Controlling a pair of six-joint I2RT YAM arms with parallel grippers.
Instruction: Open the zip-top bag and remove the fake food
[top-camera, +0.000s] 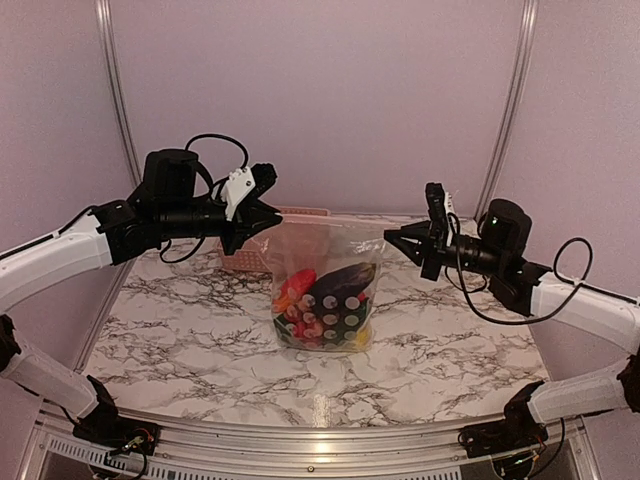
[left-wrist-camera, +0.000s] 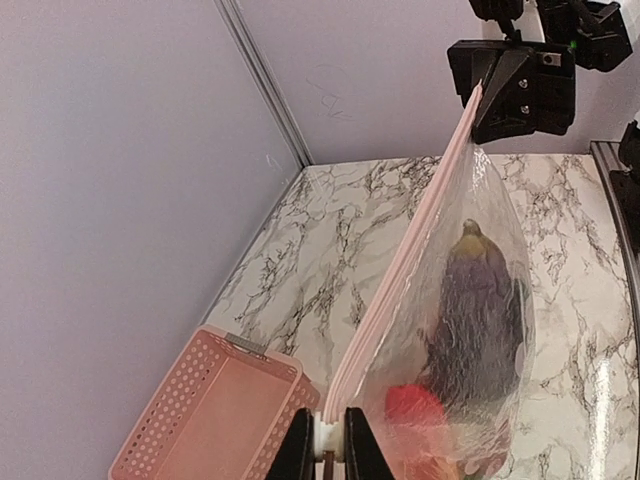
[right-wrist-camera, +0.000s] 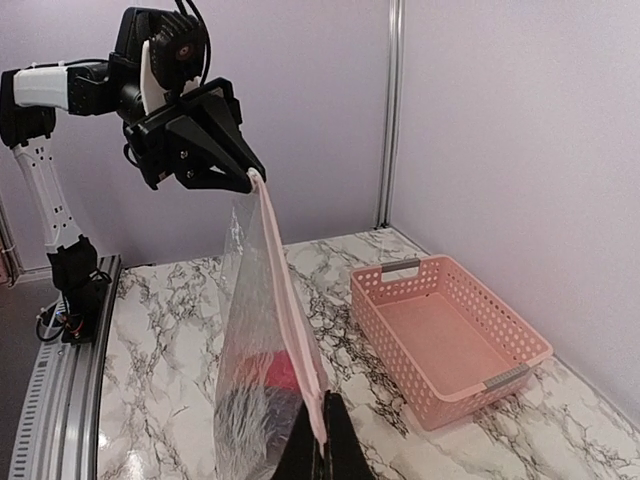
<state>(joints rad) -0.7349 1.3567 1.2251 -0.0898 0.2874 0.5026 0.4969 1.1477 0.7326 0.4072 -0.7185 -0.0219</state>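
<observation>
The zip-top bag (top-camera: 325, 290) hangs at the centre of the top view over the worktop (top-camera: 180, 330). The left end effector (top-camera: 266, 222) and the right end effector (top-camera: 392, 238) each pinch an upper corner, likely keeping its top edge taut for opening, with the fake food (top-camera: 322, 305) sagging inside.

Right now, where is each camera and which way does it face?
Top: above, behind, looking down at the table; left arm and right arm show.
Left wrist: on its arm, looks along the bag to the right tool; own fingers below.
Right wrist: likewise, looks along it to the left tool; own fingers below.
Both wrist views share the bag and basket.
</observation>
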